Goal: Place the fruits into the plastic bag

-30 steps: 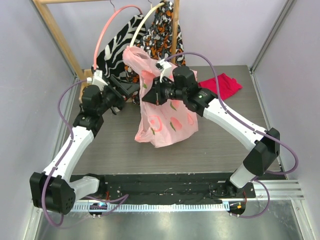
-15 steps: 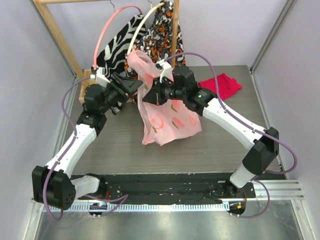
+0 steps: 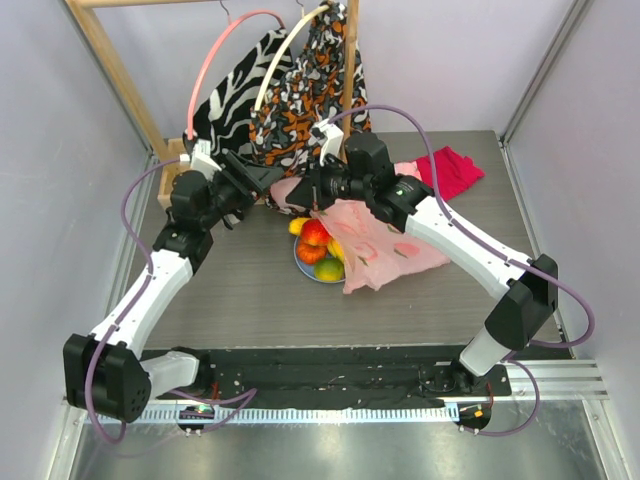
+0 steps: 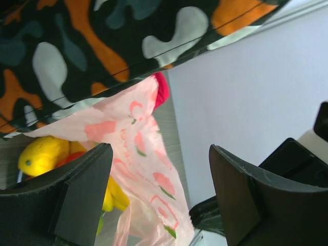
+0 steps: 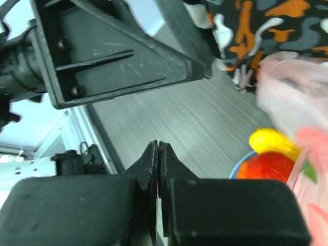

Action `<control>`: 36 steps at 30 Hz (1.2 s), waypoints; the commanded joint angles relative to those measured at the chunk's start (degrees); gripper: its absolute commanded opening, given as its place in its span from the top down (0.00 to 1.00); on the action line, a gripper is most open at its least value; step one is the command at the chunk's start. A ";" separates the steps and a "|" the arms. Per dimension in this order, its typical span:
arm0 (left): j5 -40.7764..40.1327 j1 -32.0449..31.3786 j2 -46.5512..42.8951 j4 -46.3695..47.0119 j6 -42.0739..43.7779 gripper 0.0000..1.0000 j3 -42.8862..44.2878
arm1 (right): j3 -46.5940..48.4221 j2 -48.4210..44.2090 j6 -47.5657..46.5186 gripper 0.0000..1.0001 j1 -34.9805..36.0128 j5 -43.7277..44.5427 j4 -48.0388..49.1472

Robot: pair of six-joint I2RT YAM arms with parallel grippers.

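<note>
The fruits lie heaped on a blue plate (image 3: 299, 264): yellow bananas (image 3: 297, 226), a red apple (image 3: 316, 234), an orange (image 3: 308, 254) and a green-yellow fruit (image 3: 328, 271). The pale-pink plastic bag (image 3: 385, 245) lies crumpled over the plate's right side and the table. My left gripper (image 3: 262, 178) hovers open behind the plate; between its fingers I see the bag (image 4: 148, 169) and bananas (image 4: 43, 154) below. My right gripper (image 3: 303, 190) is shut just above the bag's far edge. Nothing shows between its fingertips (image 5: 158, 146), with the apple (image 5: 266, 166) to their right.
An orange-and-black patterned garment (image 3: 305, 100) and a black-and-white one (image 3: 225, 100) hang from a wooden rack (image 3: 110, 70) at the back. A folded red cloth (image 3: 455, 168) lies at the back right. Side walls close in on the table.
The bag, which hung upright in the air in front of the right gripper, has dropped flat to the right and uncovered the fruits and plate. The left gripper edged slightly right.
</note>
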 commanded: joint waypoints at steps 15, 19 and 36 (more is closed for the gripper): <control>-3.19 -0.68 -6.31 -14.35 9.92 0.07 -2.26 | -4.54 0.63 -13.10 0.40 0.25 36.06 -27.65; -3.45 -0.77 -6.92 -16.11 10.81 0.06 -1.81 | -4.64 4.05 -13.98 0.34 0.25 32.72 -27.38; -6.88 -0.77 -11.94 -20.86 11.33 0.04 -3.49 | -5.69 9.24 -15.74 0.37 0.43 35.09 -26.42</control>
